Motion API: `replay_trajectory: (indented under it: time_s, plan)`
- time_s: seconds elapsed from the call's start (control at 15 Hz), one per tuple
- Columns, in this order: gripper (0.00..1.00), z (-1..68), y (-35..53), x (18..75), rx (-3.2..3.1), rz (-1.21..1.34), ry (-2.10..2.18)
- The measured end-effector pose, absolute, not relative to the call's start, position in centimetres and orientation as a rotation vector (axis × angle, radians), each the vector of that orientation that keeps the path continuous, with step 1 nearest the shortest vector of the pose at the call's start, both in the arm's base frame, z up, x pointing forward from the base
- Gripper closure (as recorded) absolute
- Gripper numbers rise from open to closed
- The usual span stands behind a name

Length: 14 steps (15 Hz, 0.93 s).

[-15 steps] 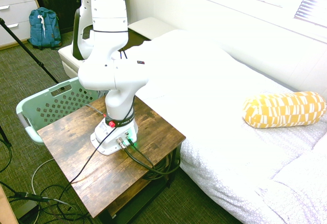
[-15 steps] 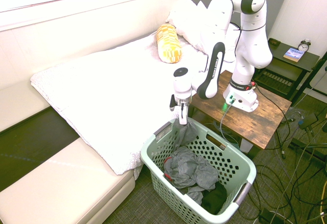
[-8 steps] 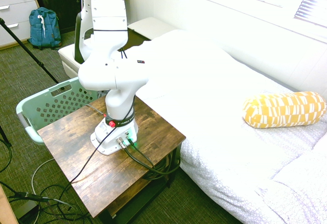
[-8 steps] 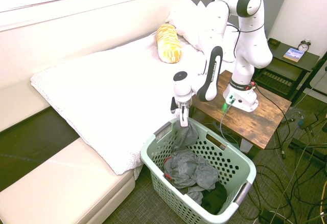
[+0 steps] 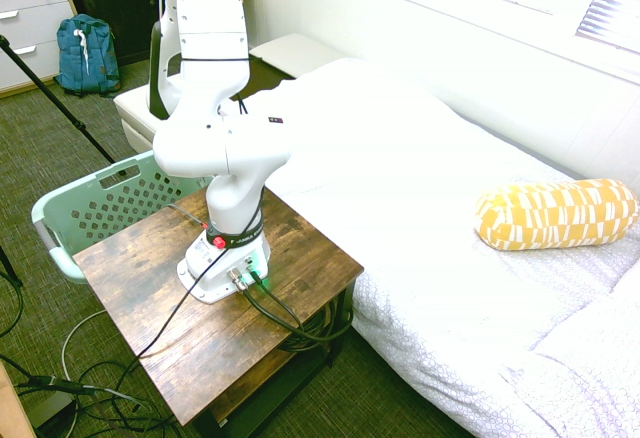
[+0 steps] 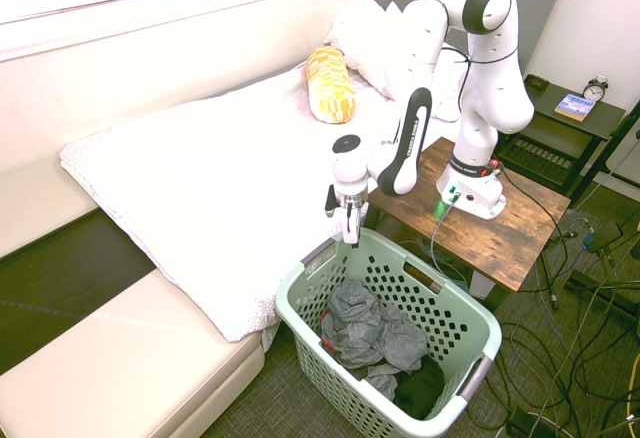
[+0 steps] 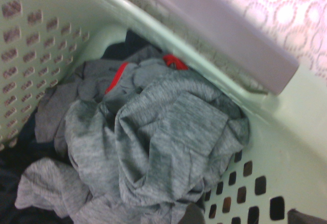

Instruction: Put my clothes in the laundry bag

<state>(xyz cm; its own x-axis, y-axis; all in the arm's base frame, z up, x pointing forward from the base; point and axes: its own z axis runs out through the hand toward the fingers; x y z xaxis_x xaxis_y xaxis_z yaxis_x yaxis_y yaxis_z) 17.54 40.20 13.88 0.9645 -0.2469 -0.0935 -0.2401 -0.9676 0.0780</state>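
no legible text, label, brand or number on anything in view except the brand name FRANKA EMIKA on the robot arm

The glossy white, rounded-segment plastic robot arm (image 6: 478,78) is showing black bands at its joints, and a long black panel with small white vertical lettering is running down the forearm link (image 6: 404,140). A round white cap with a dark circular centre (image 6: 346,144) is sitting at the wrist, above the small white two-finger gripper (image 6: 349,240), whose slim fingers are ending in dark tips. In the first exterior view, the broad white base housing (image 5: 226,248) is wearing a black ring with a red button (image 5: 218,242), and a green light (image 5: 254,277) is glowing low at its foot. Tiny dark markings (image 5: 275,121) are dotting the shoulder shell.
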Motion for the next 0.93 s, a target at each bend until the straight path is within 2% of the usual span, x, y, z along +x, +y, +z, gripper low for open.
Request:
replay_trajectory:
  time_s: [0.47,0.73,0.93]
  plan:
    - [0.0,21.4,32.0,31.7,3.062,0.01,-0.697]
    - [0.0,24.5,20.8,38.9,3.054,0.029,-0.868]
    - [0.0,26.7,11.5,42.2,3.062,0.006,-0.982]
